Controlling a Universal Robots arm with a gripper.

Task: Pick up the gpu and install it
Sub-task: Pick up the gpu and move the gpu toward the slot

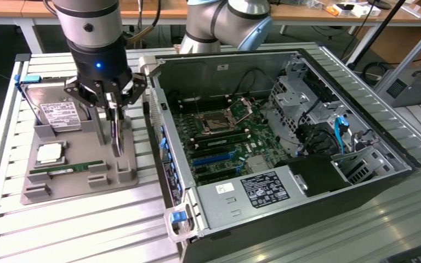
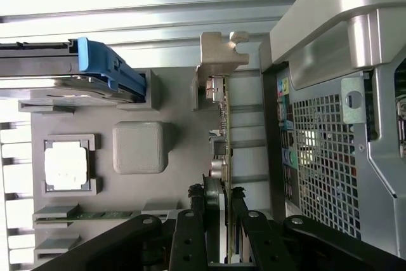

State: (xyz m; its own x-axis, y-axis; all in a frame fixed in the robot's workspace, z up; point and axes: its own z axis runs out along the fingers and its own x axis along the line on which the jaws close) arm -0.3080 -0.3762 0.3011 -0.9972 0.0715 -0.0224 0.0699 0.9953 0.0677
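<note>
While the tray (image 1: 79,183) at the exterior view's left carries the drive (image 1: 61,112) and memory stick (image 1: 68,169), the gripper (image 2: 216,220) sits just right of them, clamped on the gpu (image 2: 221,125), which stands on edge over the tray. Is it clear of its cradle? Can't tell. Keep it dead vertical and lift straight, because a thin card in a narrow pinch can twist. Further right lies the open case (image 1: 218,59), blue slots (image 1: 212,158) showing.

In the exterior view, an open tower computer case (image 1: 210,63) lies on its side across centre and right, its motherboard (image 1: 229,139) exposed. At left, a gray fixture tray (image 1: 72,189) on the slatted metal table (image 1: 86,233) holds a hard drive (image 1: 58,112), a processor chip (image 1: 50,154) and a green memory stick (image 1: 64,169).
</note>
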